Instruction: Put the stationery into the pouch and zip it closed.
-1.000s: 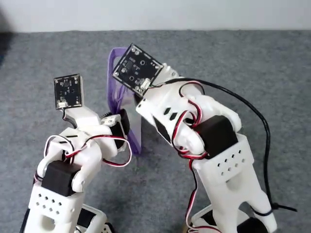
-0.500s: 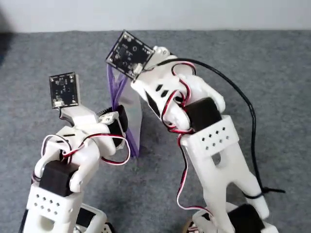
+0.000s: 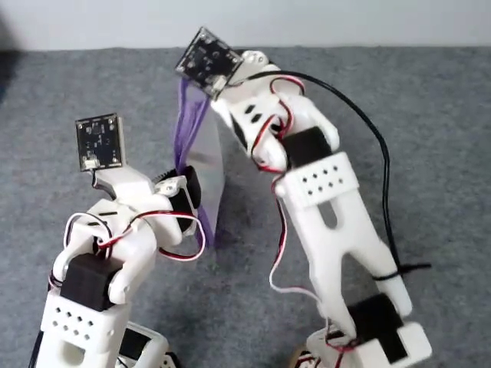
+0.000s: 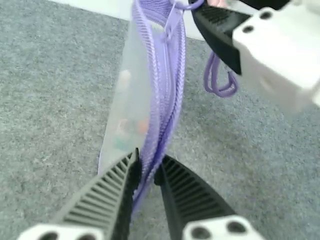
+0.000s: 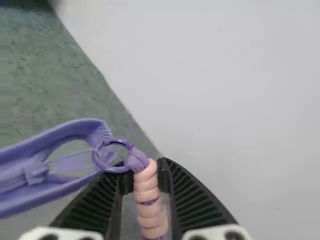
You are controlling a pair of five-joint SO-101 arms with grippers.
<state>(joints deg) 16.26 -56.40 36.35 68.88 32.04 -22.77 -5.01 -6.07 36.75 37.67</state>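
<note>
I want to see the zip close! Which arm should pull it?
Right. The right gripper is shut on the pink zip pull, while the left gripper only pinches the pouch's other end, holding it.

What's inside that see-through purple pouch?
Through the cloudy wall of the pouch, a few blurred shapes, whitish, orange and green, sit low down. What they are cannot be told, though the left claw pinching the zip edge doesn't hide them.

You have a grey, felt-like fabric covering (image 3: pixel 430 115) spread across the table, with a plain white wall (image 3: pixel 345 23) rising along its far edge. At the far left edge sits a dark blurred shape (image 3: pixel 6 69), too unclear to identify.
</note>
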